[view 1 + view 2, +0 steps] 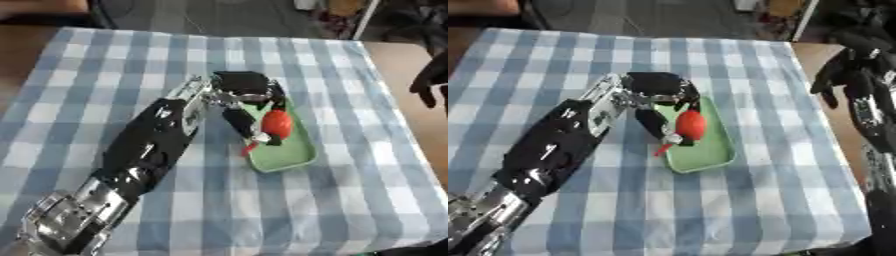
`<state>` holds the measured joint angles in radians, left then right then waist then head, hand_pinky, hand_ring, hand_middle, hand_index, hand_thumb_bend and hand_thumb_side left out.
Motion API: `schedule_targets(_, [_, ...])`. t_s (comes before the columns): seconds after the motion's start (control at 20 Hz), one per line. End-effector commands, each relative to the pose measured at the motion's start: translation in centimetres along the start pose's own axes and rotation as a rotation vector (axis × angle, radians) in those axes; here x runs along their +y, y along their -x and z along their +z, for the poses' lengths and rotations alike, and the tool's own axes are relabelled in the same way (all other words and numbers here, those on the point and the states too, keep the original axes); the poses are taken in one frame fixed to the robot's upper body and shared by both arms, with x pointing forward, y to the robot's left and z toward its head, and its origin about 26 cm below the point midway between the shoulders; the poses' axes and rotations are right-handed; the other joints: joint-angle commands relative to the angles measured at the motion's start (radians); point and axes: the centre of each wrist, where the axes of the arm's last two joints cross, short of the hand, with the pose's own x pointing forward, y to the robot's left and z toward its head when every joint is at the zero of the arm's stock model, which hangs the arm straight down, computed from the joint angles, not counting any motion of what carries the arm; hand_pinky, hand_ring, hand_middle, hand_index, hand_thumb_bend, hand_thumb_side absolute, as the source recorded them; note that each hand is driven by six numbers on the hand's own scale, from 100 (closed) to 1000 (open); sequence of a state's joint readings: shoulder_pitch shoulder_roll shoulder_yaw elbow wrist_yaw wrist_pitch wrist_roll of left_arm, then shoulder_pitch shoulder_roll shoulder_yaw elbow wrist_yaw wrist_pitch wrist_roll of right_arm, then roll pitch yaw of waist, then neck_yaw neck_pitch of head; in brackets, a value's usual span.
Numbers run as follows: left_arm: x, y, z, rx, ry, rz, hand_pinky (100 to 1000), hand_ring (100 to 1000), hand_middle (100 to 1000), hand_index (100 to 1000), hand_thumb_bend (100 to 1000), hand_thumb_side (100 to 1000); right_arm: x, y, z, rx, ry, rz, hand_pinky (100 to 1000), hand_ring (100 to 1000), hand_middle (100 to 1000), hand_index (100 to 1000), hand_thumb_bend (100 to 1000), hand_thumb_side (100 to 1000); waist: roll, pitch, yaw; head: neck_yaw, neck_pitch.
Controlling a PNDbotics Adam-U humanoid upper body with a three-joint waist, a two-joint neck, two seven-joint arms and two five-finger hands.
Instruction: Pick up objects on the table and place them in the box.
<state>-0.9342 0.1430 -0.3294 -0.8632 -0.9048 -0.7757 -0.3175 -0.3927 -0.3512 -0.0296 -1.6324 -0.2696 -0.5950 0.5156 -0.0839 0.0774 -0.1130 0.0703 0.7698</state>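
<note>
A shallow green tray [293, 155] lies on the blue-checked tablecloth, right of centre. My left hand [243, 90] reaches over its far end, fingers curled down round a red rounded object [276, 122] held just above the tray. A small red piece [250, 148] pokes out below the fingers at the tray's left rim. My right hand [843, 70] hangs off the table's right edge with fingers drooping, holding nothing.
The blue and white checked cloth [105, 65] covers most of the table. Bare wooden table top shows past the cloth's right edge [411, 60]. Dark furniture and clutter stand beyond the far edge.
</note>
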Motion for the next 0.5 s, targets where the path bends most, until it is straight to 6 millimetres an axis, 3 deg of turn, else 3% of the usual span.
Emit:
schedule_targets(0.05, [1.31, -0.36, -0.60, -0.046, -0.016, -0.033, 299, 428, 577, 751, 821, 797, -0.52, -0.63, -1.04, -0.082, -0.069, 0.047, 100, 435, 507, 896, 100, 637, -0.002, -0.009, -0.006, 0.003, 0.000])
schedule_targets(0.5, [1.60, -0.33, -0.43, -0.058, -0.030, -0.057, 375, 492, 712, 808, 911, 817, -0.53, -0.61, -1.02, -0.082, -0.069, 0.048, 100, 434, 505, 896, 100, 636, -0.003, -0.008, -0.006, 0.004, 0.000])
